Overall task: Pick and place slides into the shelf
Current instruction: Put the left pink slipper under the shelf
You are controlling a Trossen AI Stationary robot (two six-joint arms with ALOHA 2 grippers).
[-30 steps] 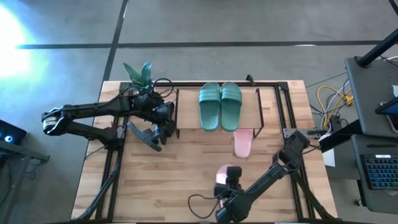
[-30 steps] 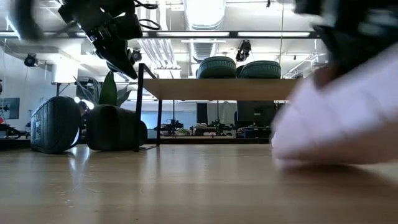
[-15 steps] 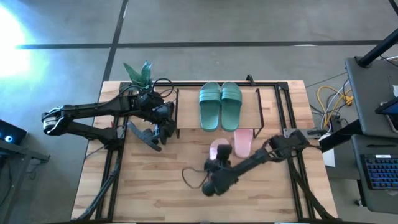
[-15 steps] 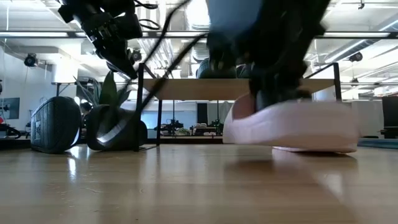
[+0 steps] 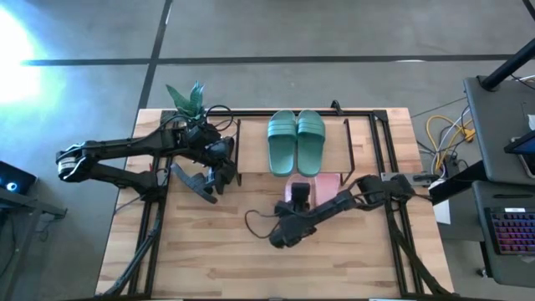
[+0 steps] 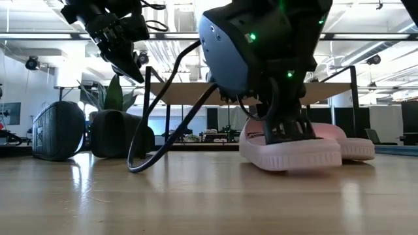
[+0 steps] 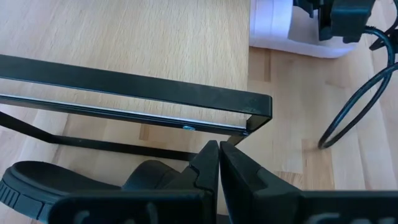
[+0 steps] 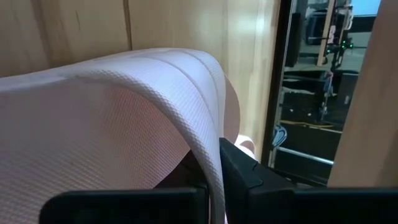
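Note:
My right gripper (image 5: 298, 196) (image 8: 214, 171) is shut on a pale pink slide (image 5: 292, 189) (image 6: 290, 151) at the shelf's near edge. The second pink slide (image 5: 328, 182) (image 6: 353, 147) lies right beside it on the table. The dark green pair (image 5: 297, 142) (image 6: 251, 70) rests sole-down on the shelf's wooden top board (image 5: 251, 146) (image 6: 196, 93). My left gripper (image 5: 222, 167) (image 7: 219, 163) is shut, raised by the shelf's left side, above the black slides (image 5: 192, 180) (image 6: 121, 134), which stand on the table. My right gripper holds the pink slide by its wide strap (image 8: 208, 146), the strap's edge pinched between the two fingers (image 8: 249, 177). The fingers (image 6: 287, 127) come in at a slant. The slide's sole (image 6: 290, 160) rests flat on the table.
The shelf's black frame bars (image 7: 137, 87) run just ahead of my left gripper. A green plant (image 5: 188, 99) stands at the far left corner. A black cable (image 5: 259, 226) (image 6: 163, 130) loops on the table beside my right arm. Bare wood (image 5: 209, 259) lies toward the near edge.
My right gripper has carried the pink slide from the table's near edge toward the far side and lowered it beside the other pink slide at the shelf. The slide now sits on the table. My left arm has kept still.

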